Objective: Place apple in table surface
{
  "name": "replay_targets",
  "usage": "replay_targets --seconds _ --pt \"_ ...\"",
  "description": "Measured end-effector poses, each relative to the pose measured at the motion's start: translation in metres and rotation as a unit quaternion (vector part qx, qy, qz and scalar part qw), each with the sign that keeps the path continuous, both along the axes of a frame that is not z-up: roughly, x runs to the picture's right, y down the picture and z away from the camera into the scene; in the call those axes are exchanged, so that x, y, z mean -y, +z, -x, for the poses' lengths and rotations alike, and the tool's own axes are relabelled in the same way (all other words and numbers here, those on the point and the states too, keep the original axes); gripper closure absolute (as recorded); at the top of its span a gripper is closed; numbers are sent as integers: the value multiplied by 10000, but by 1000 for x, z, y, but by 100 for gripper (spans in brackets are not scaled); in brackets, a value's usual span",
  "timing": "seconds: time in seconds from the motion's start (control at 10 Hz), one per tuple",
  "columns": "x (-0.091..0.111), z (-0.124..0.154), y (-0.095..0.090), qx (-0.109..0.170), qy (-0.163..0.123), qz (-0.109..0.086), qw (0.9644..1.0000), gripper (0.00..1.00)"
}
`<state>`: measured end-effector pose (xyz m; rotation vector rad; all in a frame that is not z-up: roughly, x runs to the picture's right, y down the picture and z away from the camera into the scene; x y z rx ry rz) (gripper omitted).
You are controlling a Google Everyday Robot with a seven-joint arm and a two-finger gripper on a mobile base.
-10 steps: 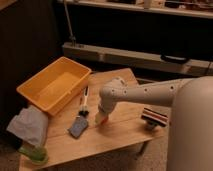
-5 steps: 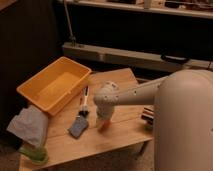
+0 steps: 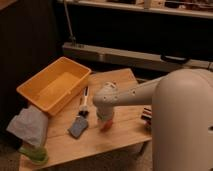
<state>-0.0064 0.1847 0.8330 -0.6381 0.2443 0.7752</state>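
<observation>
The apple (image 3: 106, 125) is small and red-orange, and sits in my gripper (image 3: 105, 121) just above or touching the table surface (image 3: 122, 136), near the table's middle. The gripper points down from the white arm (image 3: 135, 95), which reaches in from the right, and it is part open around the apple. The wrist hides the apple's upper part, so only its lower part shows. The tan wooden tabletop lies directly under it.
A large yellow bin (image 3: 52, 90) stands at the table's back left. A grey-blue pad (image 3: 78, 126) and a black-and-white brush-like tool (image 3: 84, 101) lie just left of the gripper. A pale crumpled bag (image 3: 27, 125) and a green item (image 3: 35, 154) sit front left. A dark object (image 3: 146, 114) lies right.
The gripper has come down and slightly toward the front with the apple, from above the table to the tabletop. The arm's large body has swung further into view on the right.
</observation>
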Motion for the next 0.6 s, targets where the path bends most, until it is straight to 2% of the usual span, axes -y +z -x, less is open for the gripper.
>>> replay_targets --seconds 0.1,0.3,0.4,0.6 --pt "3 4 -3 95 238 56 9997 40" --pt "16 -1 -7 334 861 25 9957 40" --pt "19 -1 -8 373 955 12 9947 40" --pt "18 1 -8 391 943 11 9948 40"
